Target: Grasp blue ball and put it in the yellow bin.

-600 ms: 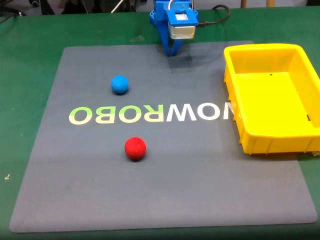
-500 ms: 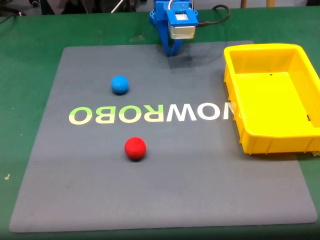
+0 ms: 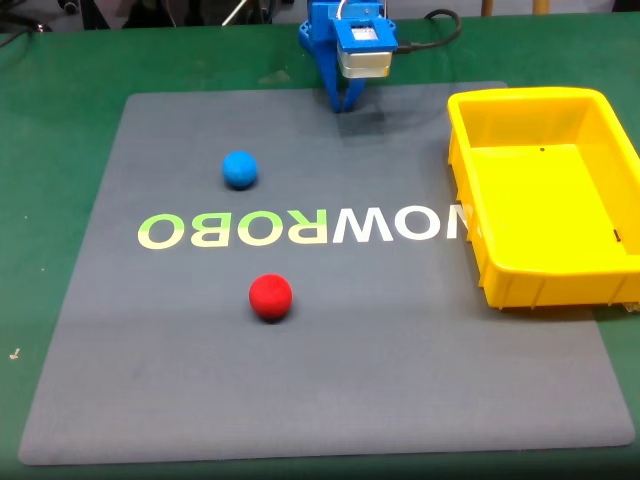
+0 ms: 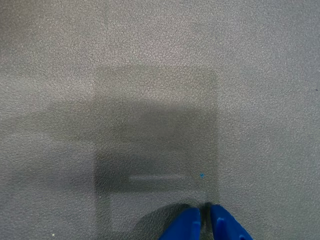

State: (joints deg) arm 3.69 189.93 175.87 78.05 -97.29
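Observation:
The blue ball [image 3: 239,169] lies on the grey mat, left of centre in the fixed view. At the right side stands the yellow bin [image 3: 611,269], with nothing inside it. My blue gripper [image 3: 342,106] hangs at the mat's far edge, tips down near the surface, well to the right of and behind the ball. In the wrist view the two blue fingertips meet at the bottom edge, so the gripper [image 4: 205,212] is shut with nothing held, above bare mat.
A red ball [image 3: 270,297] rests nearer the front of the mat [image 3: 330,380], below the printed letters. Green table surface [image 3: 50,150] surrounds the mat. A black cable [image 3: 435,38] runs behind the arm.

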